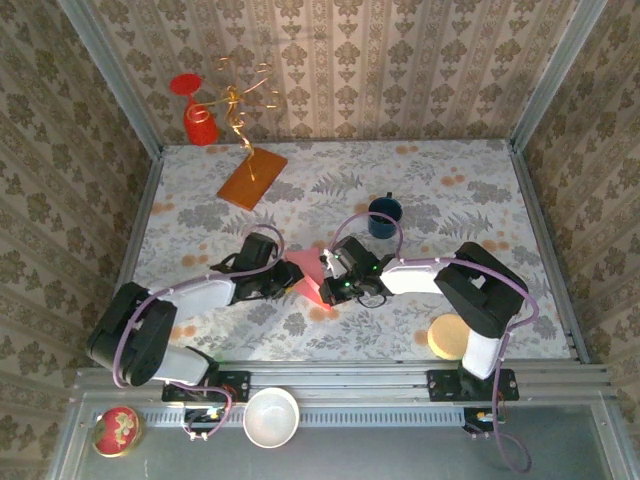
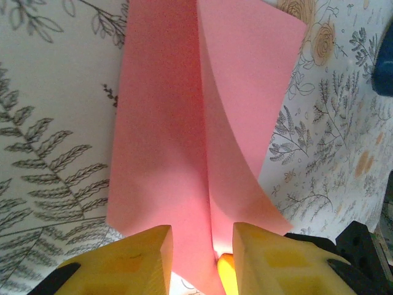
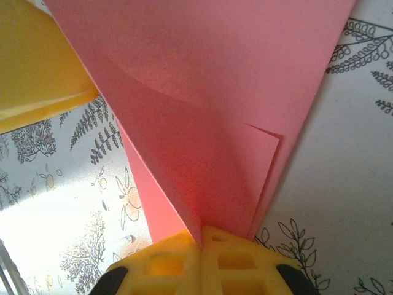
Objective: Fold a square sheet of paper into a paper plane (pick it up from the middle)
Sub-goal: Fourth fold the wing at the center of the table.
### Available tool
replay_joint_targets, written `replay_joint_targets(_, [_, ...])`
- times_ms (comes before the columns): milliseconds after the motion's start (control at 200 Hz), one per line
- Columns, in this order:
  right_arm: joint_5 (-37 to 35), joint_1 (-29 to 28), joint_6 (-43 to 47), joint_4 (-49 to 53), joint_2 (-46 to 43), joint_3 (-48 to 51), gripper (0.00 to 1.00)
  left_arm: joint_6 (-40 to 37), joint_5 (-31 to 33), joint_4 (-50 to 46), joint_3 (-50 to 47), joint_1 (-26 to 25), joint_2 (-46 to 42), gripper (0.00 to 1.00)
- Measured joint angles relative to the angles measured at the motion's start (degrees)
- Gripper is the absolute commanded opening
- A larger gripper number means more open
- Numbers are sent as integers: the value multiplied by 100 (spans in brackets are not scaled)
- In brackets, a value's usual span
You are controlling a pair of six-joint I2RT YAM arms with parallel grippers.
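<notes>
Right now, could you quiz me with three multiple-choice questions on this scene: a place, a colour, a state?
1. The blue mug stands: A. at the near edge; B. beyond the right gripper; C. in the back left corner.
2. The sheet of paper is: A. green; B. white; C. pink-red.
3. The right gripper is: A. shut on the sheet of paper; B. wide open; C. holding the mug.
Answers: B, the top view shows it past that gripper; C, both wrist views show pink-red; A, its jaws meet on the paper.
</notes>
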State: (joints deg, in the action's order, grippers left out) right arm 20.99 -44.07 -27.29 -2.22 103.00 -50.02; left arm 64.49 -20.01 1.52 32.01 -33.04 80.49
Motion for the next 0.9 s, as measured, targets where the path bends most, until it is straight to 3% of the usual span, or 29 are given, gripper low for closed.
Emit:
replay_joint_targets(645, [177, 94, -13, -374, -31, 225, 7, -369, -33, 236, 66, 2, 372, 32])
replay_joint_targets(900, [188, 98, 28, -376, -31, 229, 12, -365, -33, 332, 76, 2, 573, 31])
